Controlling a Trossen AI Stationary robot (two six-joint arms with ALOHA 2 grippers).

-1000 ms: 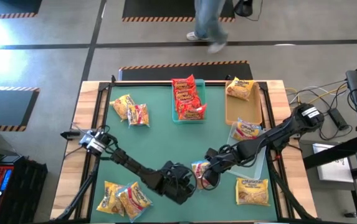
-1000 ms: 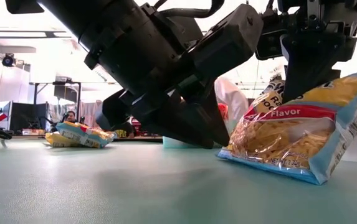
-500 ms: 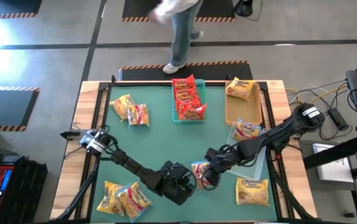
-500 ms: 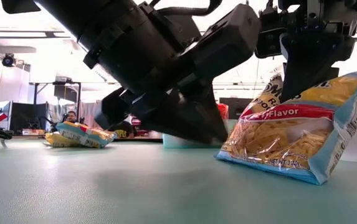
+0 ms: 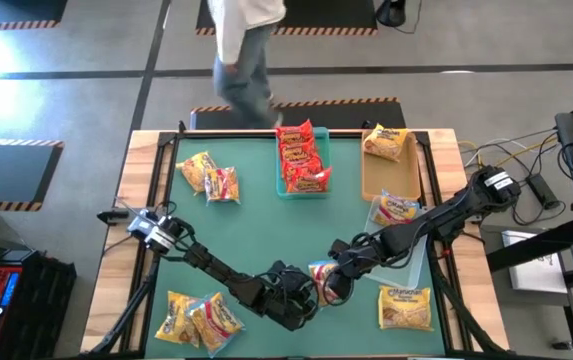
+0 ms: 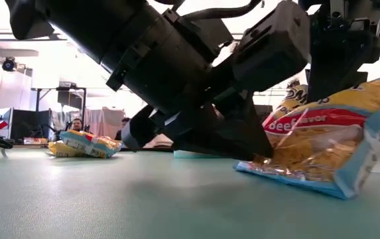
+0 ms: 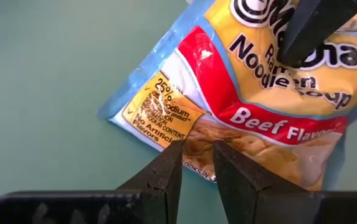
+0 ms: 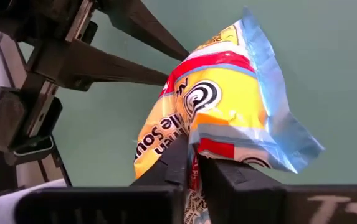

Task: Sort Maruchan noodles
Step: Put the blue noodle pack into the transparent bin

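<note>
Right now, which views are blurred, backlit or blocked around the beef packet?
High view: person motion-smeared, table sharp. Low view: arms backlit into silhouettes, hiding part of the beef packet. Left wrist view: print sharp, fingers soft. Right wrist view: packet fairly sharp.

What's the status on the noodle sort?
Right hand shut on yellow crinkly beef ramen packet, one edge raised. Left hand slightly open at its corner. Nothing blocking.
</note>
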